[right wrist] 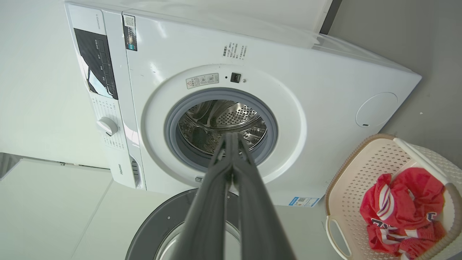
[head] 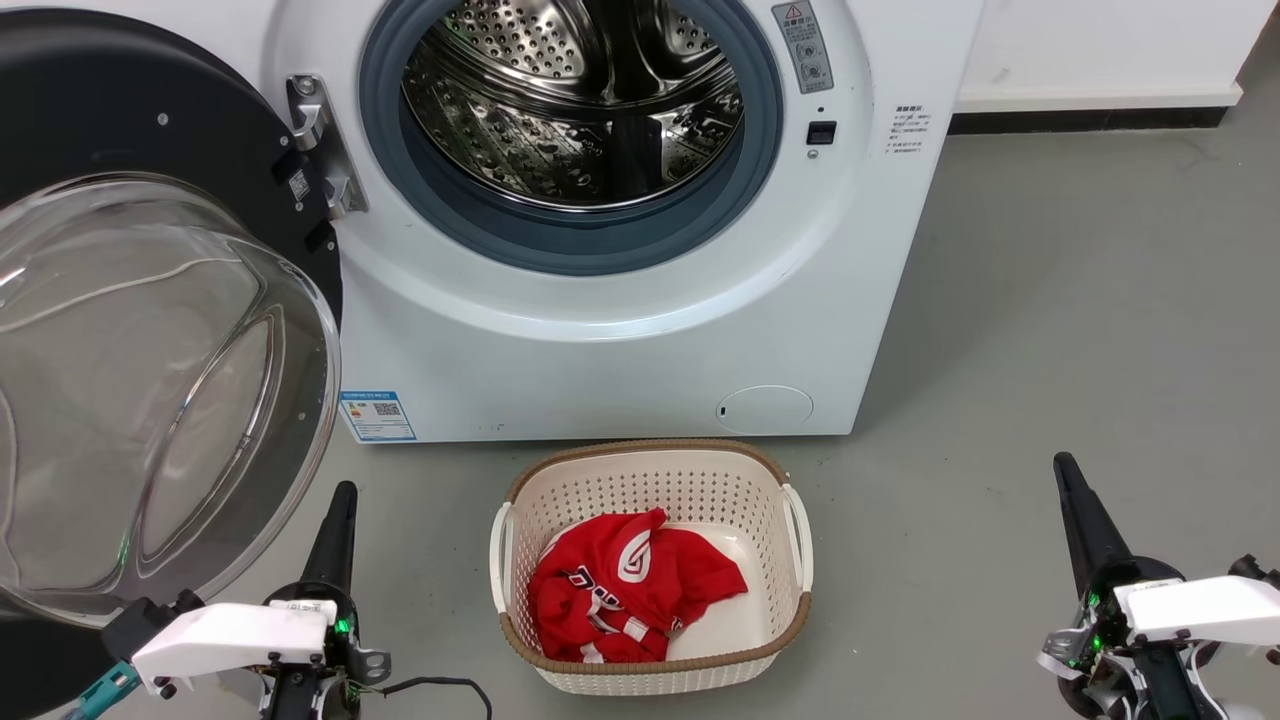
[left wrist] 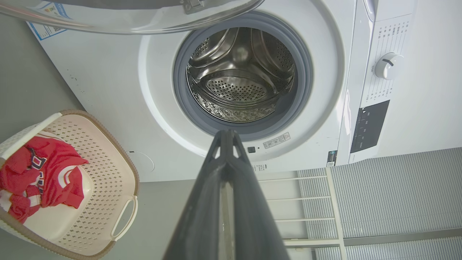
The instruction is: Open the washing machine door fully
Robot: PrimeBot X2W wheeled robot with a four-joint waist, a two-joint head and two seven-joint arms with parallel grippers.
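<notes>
The white washing machine [head: 620,340] faces me with its steel drum [head: 575,100] exposed inside the blue-grey gasket. Its door [head: 150,380], a black disc with a bulging clear glass bowl, is swung wide on the left hinge [head: 320,145] and points toward me. My left gripper [head: 345,490] is shut and empty, low at the left, just right of the glass bowl and apart from it. At the lower right my right gripper [head: 1062,462] is shut, holding nothing, well clear of the machine. Both wrist views look along closed fingers [left wrist: 225,135] [right wrist: 231,136] at the drum.
A cream perforated basket [head: 790,480] holding a red garment [head: 625,585] stands on the grey floor directly before the machine, between my arms. A white wall with a dark baseboard [head: 1090,115] runs behind at the right. Bare floor [head: 1080,300] lies right of the machine.
</notes>
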